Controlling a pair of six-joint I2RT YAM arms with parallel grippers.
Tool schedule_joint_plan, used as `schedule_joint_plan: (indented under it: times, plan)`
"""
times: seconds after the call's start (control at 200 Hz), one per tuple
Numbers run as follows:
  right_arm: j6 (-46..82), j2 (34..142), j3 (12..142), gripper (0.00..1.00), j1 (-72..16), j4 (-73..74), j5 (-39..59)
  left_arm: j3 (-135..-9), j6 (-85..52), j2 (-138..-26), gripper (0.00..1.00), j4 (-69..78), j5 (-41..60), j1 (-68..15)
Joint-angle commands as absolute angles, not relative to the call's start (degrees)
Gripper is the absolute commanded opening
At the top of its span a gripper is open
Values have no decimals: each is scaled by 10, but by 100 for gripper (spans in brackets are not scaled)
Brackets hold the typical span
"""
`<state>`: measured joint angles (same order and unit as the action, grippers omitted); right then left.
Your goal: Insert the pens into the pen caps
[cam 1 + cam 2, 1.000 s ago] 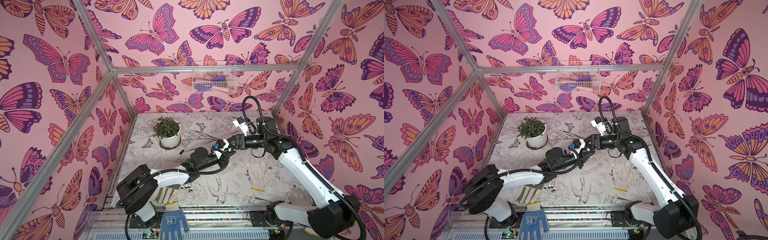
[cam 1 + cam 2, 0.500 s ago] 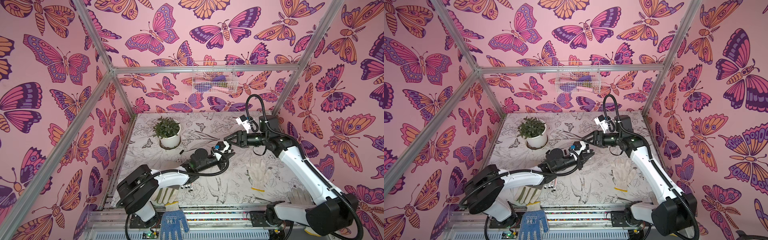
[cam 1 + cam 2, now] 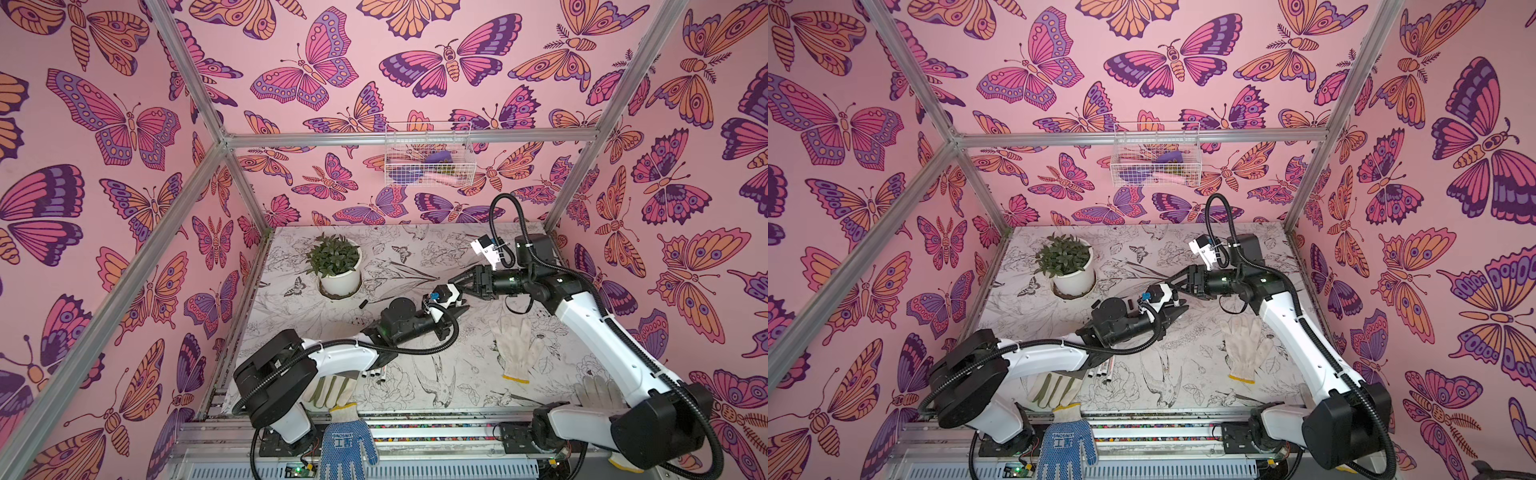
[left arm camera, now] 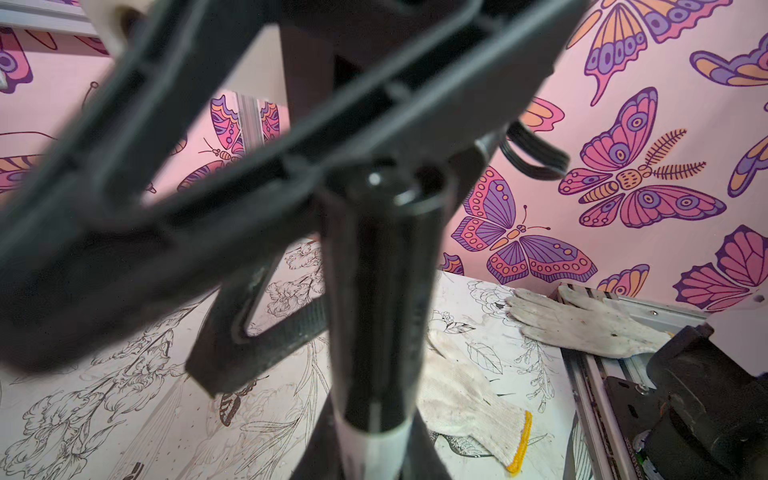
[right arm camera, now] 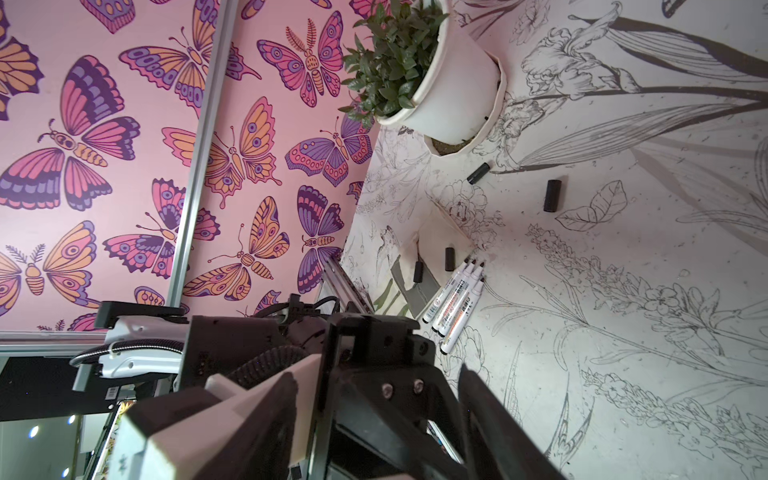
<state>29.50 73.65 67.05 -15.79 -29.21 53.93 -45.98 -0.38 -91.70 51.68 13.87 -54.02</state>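
My left gripper is shut on a white pen, and a black pen cap sits over the pen's far end. In both top views it hangs above mid table. My right gripper stands open just beyond that cap, with its dark fingers on either side and nothing gripped. In the right wrist view its open jaws frame the left gripper's body. Four bare pens lie side by side on the table. Several loose caps lie near them.
A potted plant stands at the back left. A white glove lies right of centre, and another lies by the right arm's base. A pale glove and a blue one lie at the front. A wire basket hangs on the back wall.
My right gripper has drawn back a little to the right from the left gripper's tip, its jaws apart. The left gripper has hardly moved and stays shut on the pen.
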Motion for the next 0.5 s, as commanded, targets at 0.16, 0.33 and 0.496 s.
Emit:
schedule_joint_plan:
  times: [0.16, 0.33, 0.496]
  plan:
    - [243, 744, 635, 61, -157, -349, 501, -516, -16, -903, 0, 551, 124, -532]
    - [235, 745, 644, 62, -156, -343, 496, -534, -16, -910, 0, 543, 144, -529]
    - [248, 742, 660, 64, -136, -327, 453, -502, -46, -912, 0, 555, 123, -525]
